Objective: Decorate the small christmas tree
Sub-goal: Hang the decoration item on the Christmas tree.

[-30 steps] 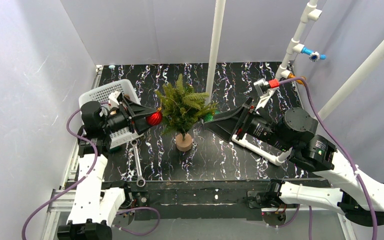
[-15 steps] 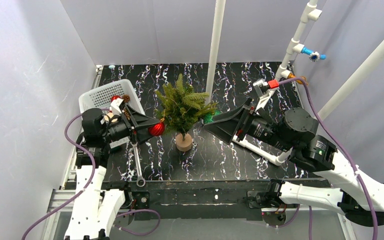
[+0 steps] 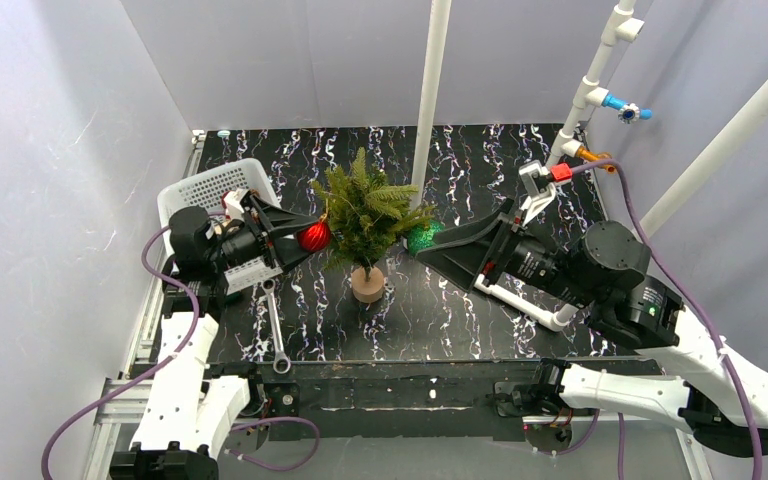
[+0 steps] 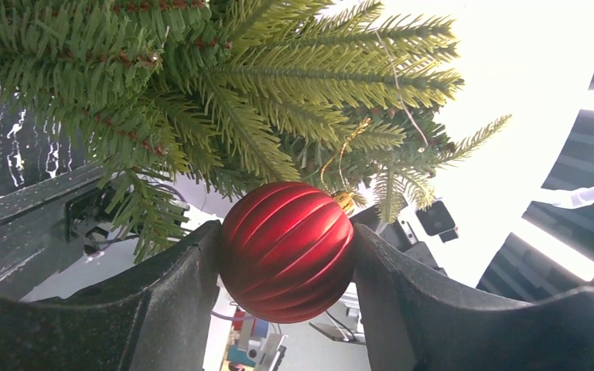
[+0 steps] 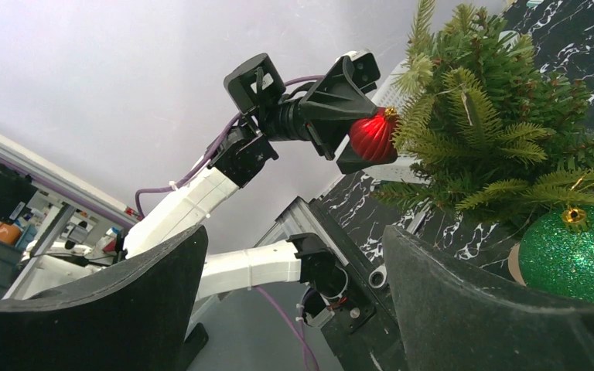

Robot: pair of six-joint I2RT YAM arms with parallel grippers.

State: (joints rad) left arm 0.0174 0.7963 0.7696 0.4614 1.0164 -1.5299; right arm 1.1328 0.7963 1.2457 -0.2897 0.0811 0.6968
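The small christmas tree (image 3: 368, 215) stands upright on its tan wooden base (image 3: 367, 284) mid-table. My left gripper (image 3: 310, 238) is shut on a red ribbed bauble (image 4: 287, 251), held against the tree's left branches, its gold string (image 4: 346, 154) up among the needles. The bauble also shows in the right wrist view (image 5: 373, 134). A green glitter bauble (image 3: 423, 238) hangs at the tree's right side, also in the right wrist view (image 5: 575, 253). My right gripper (image 3: 438, 249) is open and empty just right of it.
A white basket (image 3: 212, 187) with more ornaments sits at the left behind the left arm. A silver wrench (image 3: 276, 330) lies near the front edge. A white vertical pole (image 3: 430, 95) stands behind the tree. White pipes (image 3: 590, 85) are at the back right.
My left gripper raised the red bauble slightly against the tree's left side. My right gripper drew back to the right, and the green bauble now shows clear of it beside the tree.
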